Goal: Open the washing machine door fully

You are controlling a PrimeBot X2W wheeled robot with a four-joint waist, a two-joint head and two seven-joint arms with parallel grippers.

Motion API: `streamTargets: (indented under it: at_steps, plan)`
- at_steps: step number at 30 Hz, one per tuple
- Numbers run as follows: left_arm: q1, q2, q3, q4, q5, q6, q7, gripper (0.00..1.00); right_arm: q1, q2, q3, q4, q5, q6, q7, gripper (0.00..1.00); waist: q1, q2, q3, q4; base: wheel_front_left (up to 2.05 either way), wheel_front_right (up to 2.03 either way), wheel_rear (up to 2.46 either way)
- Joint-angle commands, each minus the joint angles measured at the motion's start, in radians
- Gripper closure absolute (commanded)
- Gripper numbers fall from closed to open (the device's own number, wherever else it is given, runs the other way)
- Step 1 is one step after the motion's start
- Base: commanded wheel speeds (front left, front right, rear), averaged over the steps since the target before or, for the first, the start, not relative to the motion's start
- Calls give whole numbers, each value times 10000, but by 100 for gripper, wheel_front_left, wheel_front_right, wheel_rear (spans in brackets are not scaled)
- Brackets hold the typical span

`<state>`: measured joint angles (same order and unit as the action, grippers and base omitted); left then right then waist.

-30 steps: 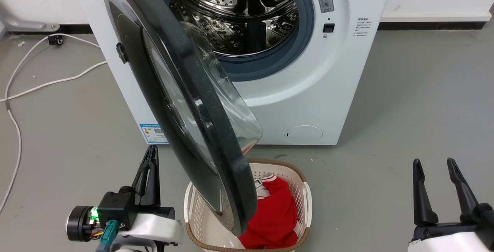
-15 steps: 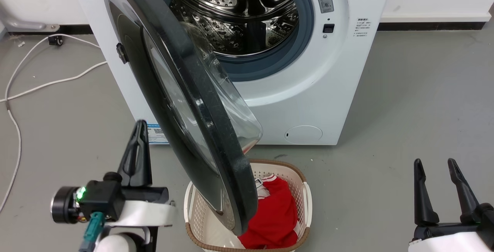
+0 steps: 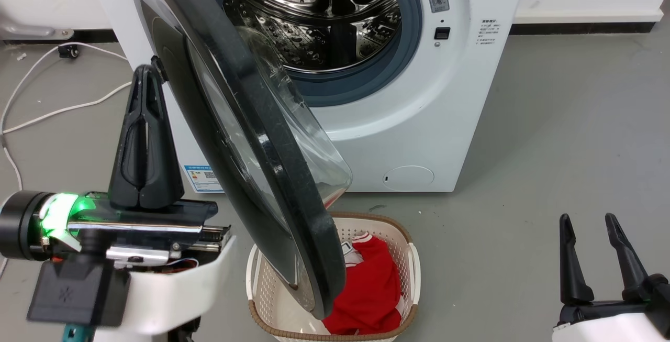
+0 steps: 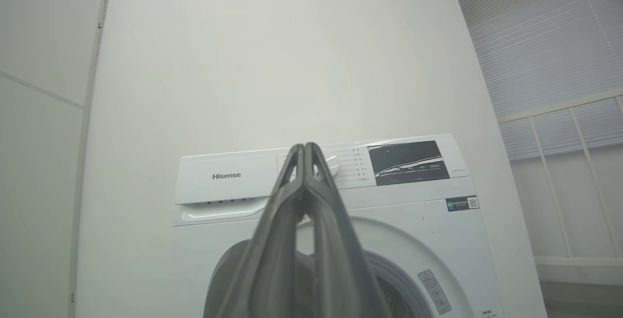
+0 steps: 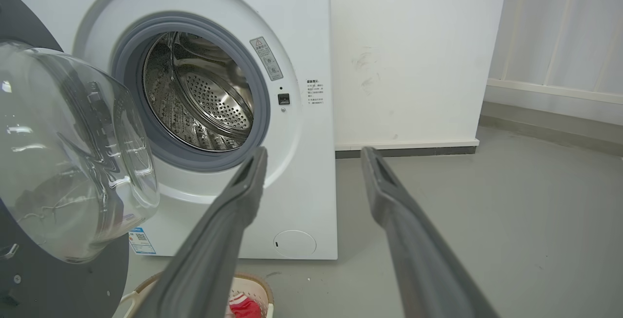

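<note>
White washing machine across the upper middle, its drum exposed. The washing machine door stands roughly half open, hinged on my left, with its lower edge over a laundry basket holding red cloth. My left gripper, fingers pressed together and empty, is raised just beside the door's outer face; I can't tell if they touch. My right gripper sits spread wide, low right. I judge the swing unfinished. Next I'd push the inner rim leftward and clear my left arm from its path.

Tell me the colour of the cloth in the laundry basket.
The cloth is red with some white; head view shows it best.
</note>
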<state>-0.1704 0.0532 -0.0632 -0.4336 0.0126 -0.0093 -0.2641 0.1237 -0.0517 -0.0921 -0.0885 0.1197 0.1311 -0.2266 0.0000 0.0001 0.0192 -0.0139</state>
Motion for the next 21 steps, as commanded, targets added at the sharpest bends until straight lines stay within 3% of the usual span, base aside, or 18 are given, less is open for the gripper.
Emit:
streamTargets:
  at_steps: [1,9,16,21]
  plan:
    - [-153,25,-179,-431,93,-75,-6,100,-136,29,7,-9,13,-7,19,0,0,-1,50,-38,0,0,0]
    - [80,0,-1863,-1182,-597,-591,170,100,-169,29,-25,60,34,-7,38,0,0,-1,122,-98,0,0,0]
    - [809,-13,-3452,-754,-1480,-801,1400,100,-74,29,6,106,23,-7,62,0,0,-1,71,-33,0,0,0]
    - [1492,75,-4006,-172,-1795,-811,2317,100,-19,29,39,127,15,-7,91,0,0,-1,47,17,0,0,0]
